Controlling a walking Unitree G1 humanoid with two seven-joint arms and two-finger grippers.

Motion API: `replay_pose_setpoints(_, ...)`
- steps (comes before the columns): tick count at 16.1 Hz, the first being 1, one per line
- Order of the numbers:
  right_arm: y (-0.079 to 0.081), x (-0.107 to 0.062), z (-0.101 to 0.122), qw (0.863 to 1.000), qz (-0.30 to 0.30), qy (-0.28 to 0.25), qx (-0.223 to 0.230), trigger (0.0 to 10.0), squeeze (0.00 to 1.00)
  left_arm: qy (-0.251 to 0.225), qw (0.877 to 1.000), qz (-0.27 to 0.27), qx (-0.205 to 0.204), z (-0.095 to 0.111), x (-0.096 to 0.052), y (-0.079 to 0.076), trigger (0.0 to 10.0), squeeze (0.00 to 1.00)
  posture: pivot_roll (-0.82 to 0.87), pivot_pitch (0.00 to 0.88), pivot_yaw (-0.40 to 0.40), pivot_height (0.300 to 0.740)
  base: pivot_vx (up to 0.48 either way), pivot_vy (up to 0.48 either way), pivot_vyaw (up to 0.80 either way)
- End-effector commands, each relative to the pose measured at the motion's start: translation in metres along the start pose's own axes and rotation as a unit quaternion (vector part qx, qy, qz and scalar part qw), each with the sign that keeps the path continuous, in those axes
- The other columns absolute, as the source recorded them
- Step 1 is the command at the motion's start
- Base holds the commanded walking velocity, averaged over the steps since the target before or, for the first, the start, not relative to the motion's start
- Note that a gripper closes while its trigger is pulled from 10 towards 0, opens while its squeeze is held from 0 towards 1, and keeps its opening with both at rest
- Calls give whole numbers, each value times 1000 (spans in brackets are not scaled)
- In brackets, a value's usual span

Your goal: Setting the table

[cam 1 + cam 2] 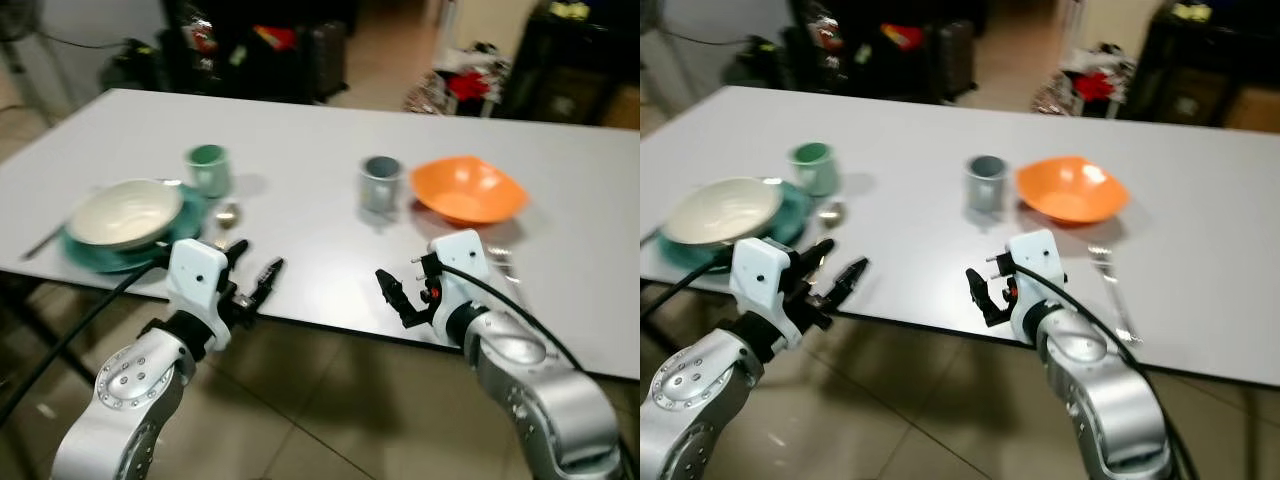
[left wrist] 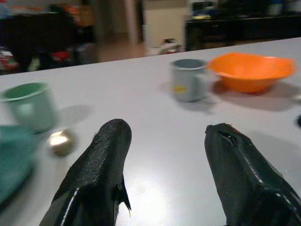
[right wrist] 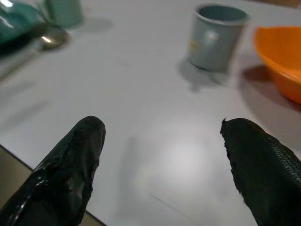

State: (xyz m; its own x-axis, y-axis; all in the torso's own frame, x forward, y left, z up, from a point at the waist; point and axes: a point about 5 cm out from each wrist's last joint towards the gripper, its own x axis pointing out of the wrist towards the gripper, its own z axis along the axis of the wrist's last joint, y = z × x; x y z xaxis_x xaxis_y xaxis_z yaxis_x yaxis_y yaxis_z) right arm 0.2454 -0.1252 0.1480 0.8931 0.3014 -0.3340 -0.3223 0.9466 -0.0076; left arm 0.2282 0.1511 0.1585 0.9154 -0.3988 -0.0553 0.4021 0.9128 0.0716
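Note:
On the white table (image 1: 300, 130), a cream bowl (image 1: 125, 212) rests on a teal plate (image 1: 192, 212) at the near left. Behind it stands a green cup (image 1: 208, 168), and a spoon (image 1: 227, 213) lies beside the plate. Toward the middle stands a grey cup (image 1: 380, 183), with an orange bowl (image 1: 468, 189) to its right. A fork (image 1: 1110, 280) lies in front of the orange bowl. My left gripper (image 1: 258, 262) hovers open at the table's near edge, right of the plate. My right gripper (image 1: 400, 285) is open too, at the near edge below the grey cup. Both hold nothing.
A thin utensil (image 1: 45, 240) lies left of the plate. Dark furniture and bags (image 1: 260, 45) stand beyond the table's far edge, with more clutter (image 1: 470, 85) at the back right. Tiled floor (image 1: 320, 400) lies under my arms.

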Motion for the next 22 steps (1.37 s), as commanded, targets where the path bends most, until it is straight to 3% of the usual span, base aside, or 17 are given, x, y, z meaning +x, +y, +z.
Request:
replay_pose_setpoints(1,-1,0,1,1000,-9,-16,7,10000,0,8,1000,25,8,-2,0,5,10000,0,-75,0,38,740,0,401,0)
replay_pose_setpoints(5,-15,-9,-3,996,-69,-58,-12,10000,0,3,999,49,-2,0,1,-3,10000,0,-91,0,54,740,0,254,0)
replay_pose_setpoints(7,-20,-10,-4,995,-71,-70,20,10000,0,-3,998,59,-11,-1,0,-6,10000,0,-103,0,65,740,0,0,0)
replay_pose_setpoints(12,-13,-8,0,995,-36,-88,11,10000,0,-4,997,69,-20,2,6,-6,10000,0,-108,0,76,740,0,0,0)
replay_pose_setpoints(16,-14,-2,1,996,-16,-84,7,10000,0,-5,995,93,-25,4,6,2,10000,0,-94,0,62,740,0,0,800)
replay_pose_setpoints(19,-9,1,2,996,2,-85,29,10000,0,1,994,107,-26,2,-1,4,10000,0,-84,0,61,740,0,0,800)
replay_pose_setpoints(22,-10,2,0,996,-1,-81,38,10000,0,8,994,109,-18,1,0,4,10000,0,-84,0,58,740,0,0,800)
